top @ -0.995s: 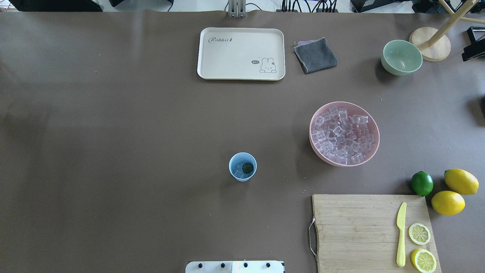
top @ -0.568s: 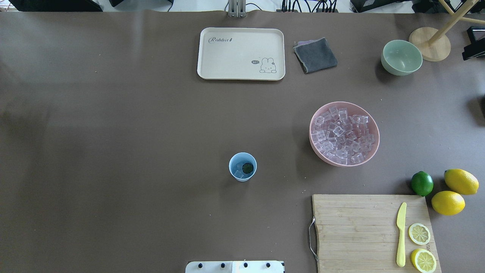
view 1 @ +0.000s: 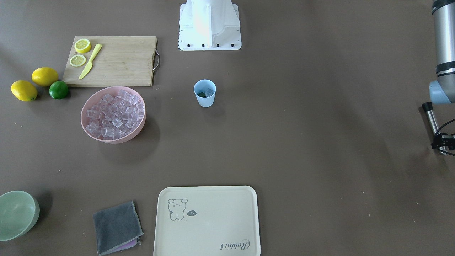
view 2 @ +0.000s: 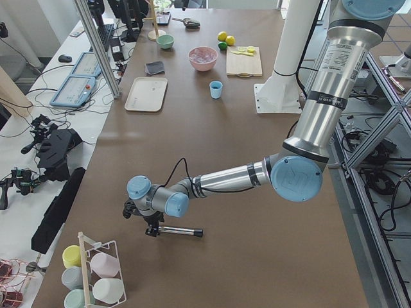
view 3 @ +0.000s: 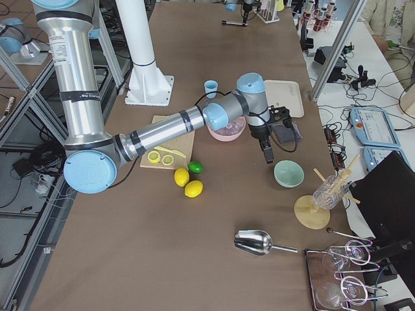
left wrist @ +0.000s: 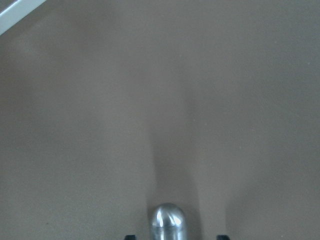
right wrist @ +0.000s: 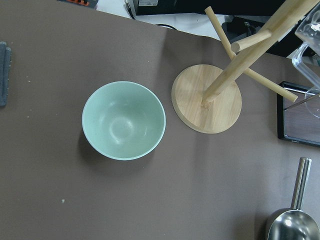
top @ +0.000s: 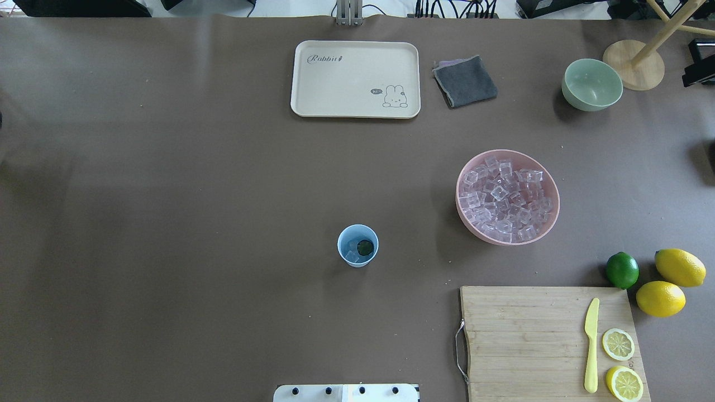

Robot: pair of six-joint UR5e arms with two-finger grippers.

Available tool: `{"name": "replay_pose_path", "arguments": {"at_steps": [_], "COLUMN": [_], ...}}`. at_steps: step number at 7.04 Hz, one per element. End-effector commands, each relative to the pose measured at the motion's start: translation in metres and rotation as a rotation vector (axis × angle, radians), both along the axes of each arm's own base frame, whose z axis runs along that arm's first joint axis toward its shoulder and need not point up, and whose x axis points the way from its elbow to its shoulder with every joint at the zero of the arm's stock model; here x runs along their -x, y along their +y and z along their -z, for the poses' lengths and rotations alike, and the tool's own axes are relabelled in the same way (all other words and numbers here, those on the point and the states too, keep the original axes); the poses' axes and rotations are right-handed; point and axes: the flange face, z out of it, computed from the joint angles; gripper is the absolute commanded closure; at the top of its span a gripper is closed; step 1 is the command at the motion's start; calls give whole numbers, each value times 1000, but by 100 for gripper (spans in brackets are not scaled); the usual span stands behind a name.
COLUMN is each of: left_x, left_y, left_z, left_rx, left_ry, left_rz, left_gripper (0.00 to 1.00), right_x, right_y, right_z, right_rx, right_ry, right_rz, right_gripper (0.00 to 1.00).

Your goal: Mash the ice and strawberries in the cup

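Table point(top: 167, 223), brown and broad, carries everything. Left arm point(view 2: 292, 179) reaches low over the table's end on the robot's left. Right arm point(view 3: 162, 129) stretches across the pink bowl point(top: 507, 242) toward the far right side. Wooden cutting board point(top: 530, 335) lies at the robot's near right, with a yellow knife point(top: 591, 346) on it. Cream tray point(top: 355, 78) sits at the far edge, just beside a grey cloth point(top: 465, 81). Green bowl point(right wrist: 123, 120) stands near a wooden stand point(right wrist: 206, 99).

Left gripper point(view 2: 153, 226) hangs close to the tabletop, its fingers part open around a metal rod point(view 2: 180, 231) that lies nearly level. Right gripper point(view 3: 267, 154) points down above the table between the cloth and the green bowl. Whether its fingers are wide or narrow I cannot tell.

Light blue cup point(view 1: 205, 101) stands upright near mid-table in front of the robot's base, well apart from both grippers, with the pink bowl to its right. Ice point(top: 505, 198) fills the pink bowl in a heap, and a few cubes lie inside the cup. One small dark strawberry point(top: 365, 247) rests in the cup, touching the cubes.
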Motion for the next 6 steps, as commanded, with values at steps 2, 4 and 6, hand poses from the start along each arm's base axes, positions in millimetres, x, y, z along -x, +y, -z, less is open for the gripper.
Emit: {"name": "replay_pose_path", "arguments": {"at_steps": [2,4,6], "left_x": [-1,-1,0], "left_y": [1,3,-1], "left_z": [-2,-4,2], "left_rx": [0,3,-6], "left_ry": [-1,-3,1], "left_rz": [-6,-6,-2], "left_gripper": [50,100,100], "right_x": [-1,-1,-1], "right_y": [0,-1,-1], "right_z": [0,2,3], "right_rx": [-2,-8,-11], "right_ry": [6,9,11], "right_rz": [-2,-4,-5], "right_gripper": [0,0,0]}}
